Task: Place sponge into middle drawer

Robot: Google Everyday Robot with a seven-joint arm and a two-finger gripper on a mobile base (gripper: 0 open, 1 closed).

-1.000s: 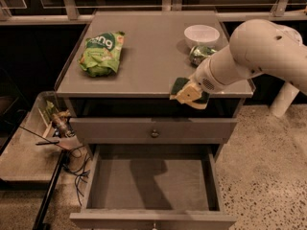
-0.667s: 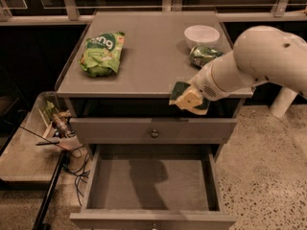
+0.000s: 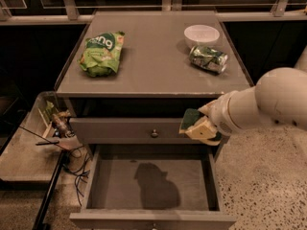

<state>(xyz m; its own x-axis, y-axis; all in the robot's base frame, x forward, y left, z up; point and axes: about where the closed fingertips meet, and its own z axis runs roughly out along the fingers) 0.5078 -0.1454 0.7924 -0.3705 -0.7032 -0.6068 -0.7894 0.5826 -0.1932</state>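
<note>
While I watch from the one camera, the gripper [image 3: 198, 128] hangs above the right rear corner of the middle drawer [image 3: 115, 188], its pale fingers clamped on the sponge [image 3: 190, 118]. The sponge sits tilted in that grip, dark green layer uppermost and yellow foam below, clear of the drawer's floor and just above its right side wall. Behind the gripper, the thick white arm [image 3: 271, 99] runs off to the right of the drawer and out of my view.

The middle drawer itself is pulled well out toward me, showing a bare grey floor with a dark shadow [image 3: 154, 188] near its middle. Directly above the drawer's back edge I see the closed upper drawer front [image 3: 115, 129] with a small round knob [image 3: 154, 133]; the sponge hangs in front of that panel's right end. Higher up, above the drawer, the cabinet top [image 3: 153, 71] carries a light-green snack bag [image 3: 101, 51] on the left and, on the right, a white bowl [image 3: 201, 34] with a green-and-silver can [image 3: 207, 58] lying on its side just in front of it. To the left of the drawer, a low tray [image 3: 24, 152] holds some clutter I cannot make out, and dark cables [image 3: 76, 174] trail down beside the drawer's left wall.
</note>
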